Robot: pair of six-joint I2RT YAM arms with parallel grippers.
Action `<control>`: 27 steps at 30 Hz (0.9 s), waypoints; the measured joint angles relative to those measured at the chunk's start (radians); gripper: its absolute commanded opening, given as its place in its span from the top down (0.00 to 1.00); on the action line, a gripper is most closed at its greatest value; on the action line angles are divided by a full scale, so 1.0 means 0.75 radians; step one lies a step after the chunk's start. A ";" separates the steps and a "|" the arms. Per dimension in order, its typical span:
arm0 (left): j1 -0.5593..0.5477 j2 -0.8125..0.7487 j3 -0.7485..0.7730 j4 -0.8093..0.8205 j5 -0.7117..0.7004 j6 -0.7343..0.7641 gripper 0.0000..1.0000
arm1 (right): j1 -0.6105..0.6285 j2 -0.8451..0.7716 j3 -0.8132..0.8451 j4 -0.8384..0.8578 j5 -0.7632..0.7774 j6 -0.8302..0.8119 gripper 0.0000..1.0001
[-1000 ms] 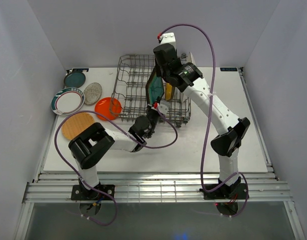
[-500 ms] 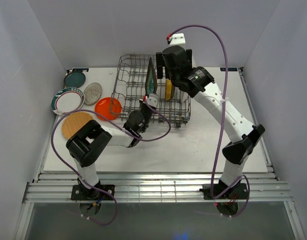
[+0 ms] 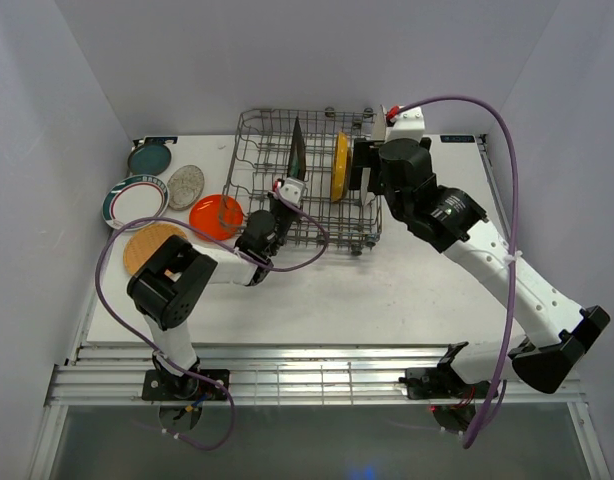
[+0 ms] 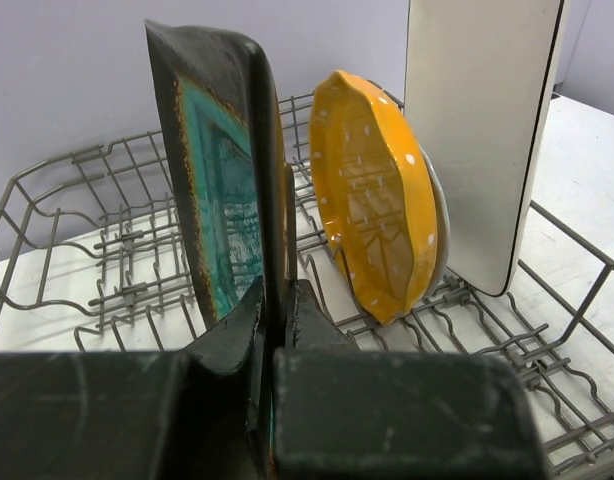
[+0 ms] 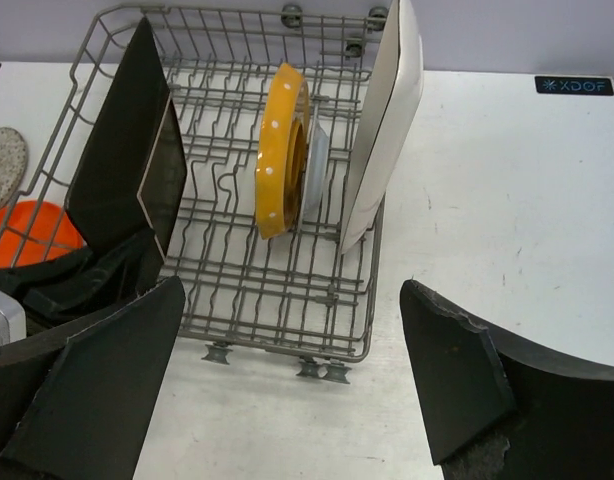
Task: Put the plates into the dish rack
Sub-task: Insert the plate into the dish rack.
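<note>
White table (image 3: 427,290), dark label (image 5: 574,85)

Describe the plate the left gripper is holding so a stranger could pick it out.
Find the grey wire dish rack on the table. Of everything standing in it, take the leftmost plate, pinched by the left gripper. It alone is square and dark with a teal centre.

in the dish rack (image 5: 242,285), square plate (image 4: 222,190) stands left of scalloped plate (image 4: 382,200), rectangular plate (image 4: 482,130) rightmost.
</note>
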 measured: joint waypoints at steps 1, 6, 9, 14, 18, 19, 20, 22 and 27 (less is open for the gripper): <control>0.006 0.000 0.002 -0.003 0.006 -0.002 1.00 | 0.000 -0.013 -0.031 0.012 -0.006 0.006 0.06; 0.012 0.001 0.034 -0.020 0.050 -0.013 1.00 | 0.000 -0.075 -0.221 0.089 -0.040 0.033 0.05; 0.018 0.001 0.061 -0.021 0.087 -0.030 1.00 | 0.000 -0.134 -0.364 0.135 -0.061 0.056 0.06; 0.037 0.010 0.115 -0.020 0.144 -0.052 1.00 | 0.003 -0.376 -0.722 0.268 -0.103 0.109 0.10; 0.064 0.032 0.157 -0.015 0.171 -0.068 1.00 | 0.004 -0.607 -0.959 0.356 -0.101 0.145 0.09; 0.072 0.042 0.167 -0.016 0.175 -0.073 1.00 | 0.004 -0.658 -1.008 0.391 -0.097 0.154 0.09; 0.080 0.054 0.176 -0.013 0.179 -0.079 1.00 | 0.004 -0.707 -1.053 0.428 -0.092 0.161 0.09; 0.093 0.081 0.190 -0.006 0.181 -0.090 1.00 | 0.004 -0.787 -1.135 0.507 -0.089 0.180 0.09; 0.117 0.174 0.216 -0.009 0.194 -0.119 1.00 | 0.004 -0.848 -1.195 0.597 -0.074 0.193 0.09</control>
